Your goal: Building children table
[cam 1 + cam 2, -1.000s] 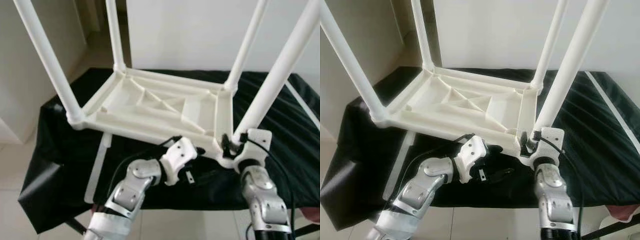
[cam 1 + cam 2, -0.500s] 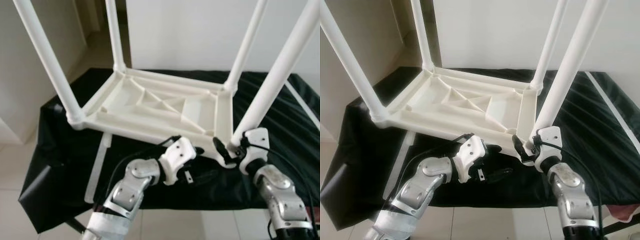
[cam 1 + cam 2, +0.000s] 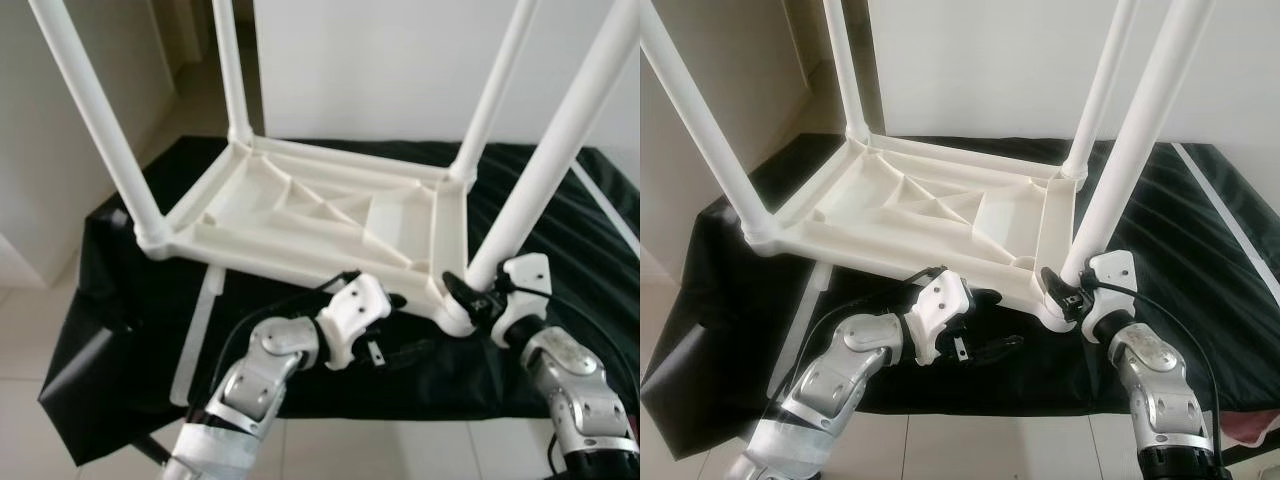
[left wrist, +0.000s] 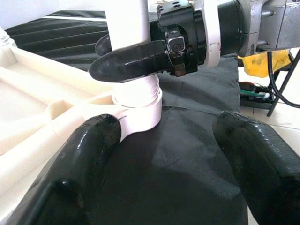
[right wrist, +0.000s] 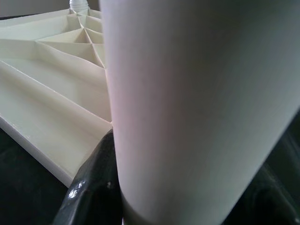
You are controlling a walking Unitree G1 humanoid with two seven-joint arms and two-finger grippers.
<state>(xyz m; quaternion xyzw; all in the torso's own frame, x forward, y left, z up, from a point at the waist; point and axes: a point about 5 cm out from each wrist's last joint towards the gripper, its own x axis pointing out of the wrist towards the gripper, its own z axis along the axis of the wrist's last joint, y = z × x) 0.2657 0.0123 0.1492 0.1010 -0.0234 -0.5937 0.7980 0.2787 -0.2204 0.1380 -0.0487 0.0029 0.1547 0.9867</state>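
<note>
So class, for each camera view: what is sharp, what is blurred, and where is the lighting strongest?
Eye views: evenly lit and sharp; the white tabletop stands out against the black cloth. Left wrist view: the right gripper on the leg is sharp, while the left gripper's near fingers are blurred. Right wrist view: the leg is soft, close and shaded, the ribs behind clearer.

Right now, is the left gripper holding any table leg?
No. The left gripper is open over the black cloth; the right gripper clasps the near leg.
</note>
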